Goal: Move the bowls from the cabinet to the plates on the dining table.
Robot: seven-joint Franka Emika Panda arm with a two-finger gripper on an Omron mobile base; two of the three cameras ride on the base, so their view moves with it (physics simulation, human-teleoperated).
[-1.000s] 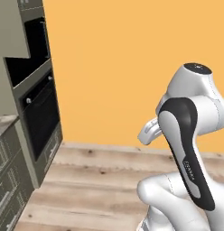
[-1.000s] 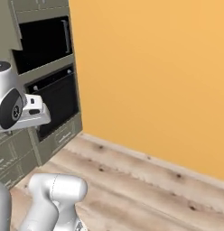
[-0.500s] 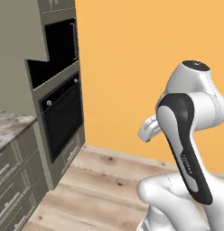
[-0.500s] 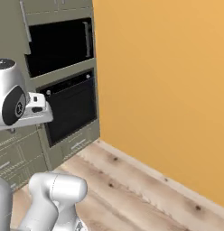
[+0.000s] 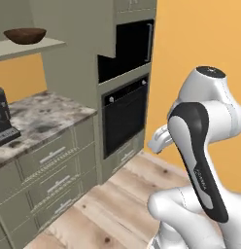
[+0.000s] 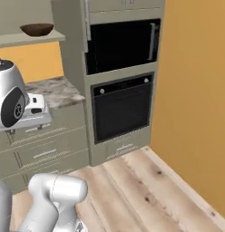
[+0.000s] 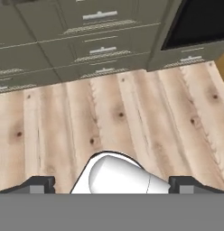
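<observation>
Wooden floor [image 7: 132,113] lies below the folded arm's downward-pointing gripper [image 7: 111,184], jaws spread, empty.

A dark wood-grain bowl [image 5: 25,35] sits on a matt beige-grey shelf [image 5: 30,48], above a speckled stone bench [image 5: 49,114] and matt drawers with silver metal handles [image 5: 49,155], beside glossy black ovens [image 6: 122,108], over a pale, knotted plank wood floor [image 7: 132,117].
</observation>
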